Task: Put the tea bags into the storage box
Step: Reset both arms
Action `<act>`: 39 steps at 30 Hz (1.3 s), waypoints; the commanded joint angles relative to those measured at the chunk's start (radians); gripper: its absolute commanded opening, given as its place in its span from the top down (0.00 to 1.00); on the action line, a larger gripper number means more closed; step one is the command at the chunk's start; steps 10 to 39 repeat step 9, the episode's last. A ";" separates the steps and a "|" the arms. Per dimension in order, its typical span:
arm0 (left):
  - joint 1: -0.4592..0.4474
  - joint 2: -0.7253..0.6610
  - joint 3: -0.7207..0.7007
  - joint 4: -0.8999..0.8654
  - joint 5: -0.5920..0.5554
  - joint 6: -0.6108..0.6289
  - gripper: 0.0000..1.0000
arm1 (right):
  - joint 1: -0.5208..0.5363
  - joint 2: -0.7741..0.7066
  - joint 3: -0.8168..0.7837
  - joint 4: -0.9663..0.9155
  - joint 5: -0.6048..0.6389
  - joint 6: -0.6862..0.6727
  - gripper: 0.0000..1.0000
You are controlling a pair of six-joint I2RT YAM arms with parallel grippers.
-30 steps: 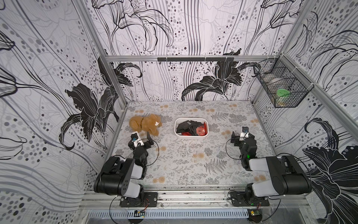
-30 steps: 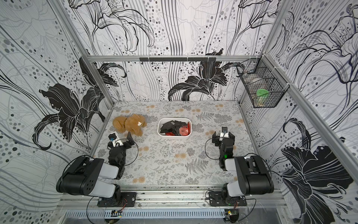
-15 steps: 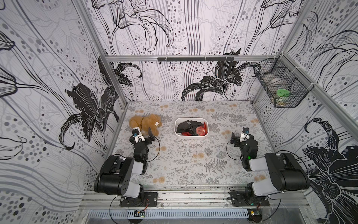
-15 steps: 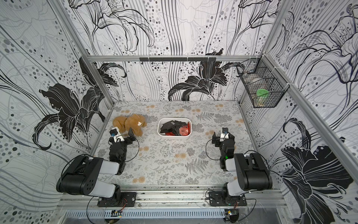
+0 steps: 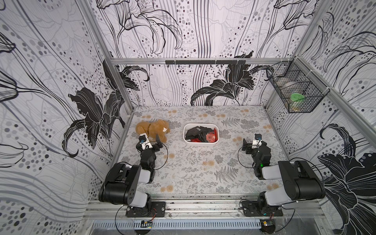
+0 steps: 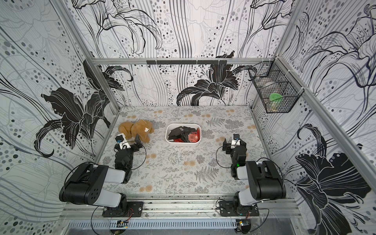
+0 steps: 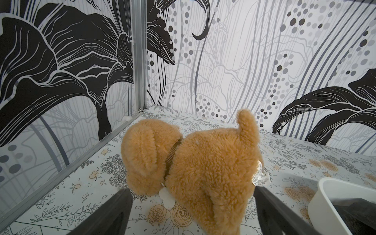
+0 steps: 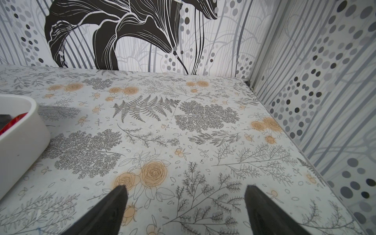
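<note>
Both grippers empty, jaws spread wide. Left gripper (image 7: 190, 190) faces the plush (image 7: 203, 162), with the box (image 5: 200, 144) to its right. Right gripper (image 8: 185, 187) is over bare table (image 8: 203, 132), box to its left. Tea bags (image 5: 198, 133) are piled in the box, mid-table, its long axis left-right. No loose bags visible. Neither arm clearly nearer. Looks done to me.

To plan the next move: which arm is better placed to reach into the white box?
Probably right. The right claw, open, faces bare table beside the storage box; the left claw, also open, points at the plush toy close before it.
</note>
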 commanded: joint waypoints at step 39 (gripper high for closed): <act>0.004 0.003 0.008 0.008 0.003 0.014 0.03 | -0.010 0.006 0.003 0.025 -0.018 0.015 0.05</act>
